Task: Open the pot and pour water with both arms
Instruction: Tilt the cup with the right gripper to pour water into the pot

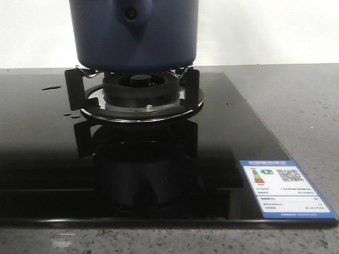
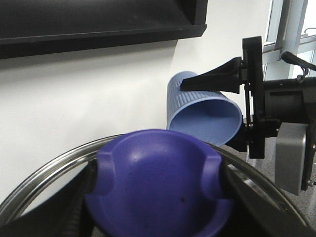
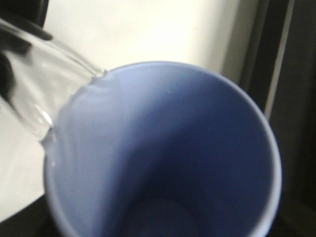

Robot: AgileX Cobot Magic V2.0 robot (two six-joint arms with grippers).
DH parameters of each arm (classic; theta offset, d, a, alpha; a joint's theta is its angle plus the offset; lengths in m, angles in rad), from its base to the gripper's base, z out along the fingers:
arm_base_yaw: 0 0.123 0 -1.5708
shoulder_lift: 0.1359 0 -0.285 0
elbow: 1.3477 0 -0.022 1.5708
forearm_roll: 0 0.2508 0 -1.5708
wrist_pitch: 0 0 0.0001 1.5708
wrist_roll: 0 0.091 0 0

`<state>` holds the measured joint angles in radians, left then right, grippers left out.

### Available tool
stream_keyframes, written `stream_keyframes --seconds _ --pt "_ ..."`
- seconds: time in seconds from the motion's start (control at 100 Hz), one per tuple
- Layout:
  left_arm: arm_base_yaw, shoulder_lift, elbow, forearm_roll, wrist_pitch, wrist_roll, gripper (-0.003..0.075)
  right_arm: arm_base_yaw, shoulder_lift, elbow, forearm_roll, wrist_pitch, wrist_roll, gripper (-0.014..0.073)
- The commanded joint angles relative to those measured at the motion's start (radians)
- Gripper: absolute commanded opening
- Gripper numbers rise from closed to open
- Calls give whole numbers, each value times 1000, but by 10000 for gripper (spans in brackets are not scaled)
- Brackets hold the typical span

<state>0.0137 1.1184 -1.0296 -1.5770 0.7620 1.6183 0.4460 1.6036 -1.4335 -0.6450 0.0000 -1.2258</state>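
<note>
The dark navy pot stands on the gas burner, its top cut off by the front view. Neither gripper shows in that view. My left gripper is shut on the purple-blue knob of a glass lid with a metal rim. My right gripper is shut on a ribbed pale blue cup, tilted mouth-down towards the lid. In the right wrist view the cup's inside fills the picture and hides the fingers; a clear stream of water pours over its rim.
The burner and its black pan supports sit on a glossy black hob with an energy label at the front right. Grey countertop surrounds it. A dark shelf hangs on the white wall.
</note>
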Motion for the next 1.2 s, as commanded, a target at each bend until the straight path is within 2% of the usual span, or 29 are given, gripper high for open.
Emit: stream_keyframes --seconds 0.0,0.38,0.63,0.73,0.8,0.93,1.19 --pt "-7 -22 -30 -84 8 -10 282 -5 -49 -40 -71 -117 -7 204" --pt "-7 -22 -30 -84 8 -10 282 -5 -49 -61 -185 -142 -7 204" --pt "-7 -22 -30 -84 8 -10 282 -5 -49 -66 -187 -147 -7 204" --pt "-7 -22 -30 -84 8 -10 282 -5 -49 -66 -140 -136 2 204" --pt "-7 -22 -30 -84 8 -10 282 -5 -49 -66 -36 -136 52 204" --pt "-7 -22 -30 -84 8 -10 282 -5 -50 -66 253 -75 179 204" --pt "-48 -22 -30 -84 -23 -8 282 -10 -128 -66 740 116 202 204"
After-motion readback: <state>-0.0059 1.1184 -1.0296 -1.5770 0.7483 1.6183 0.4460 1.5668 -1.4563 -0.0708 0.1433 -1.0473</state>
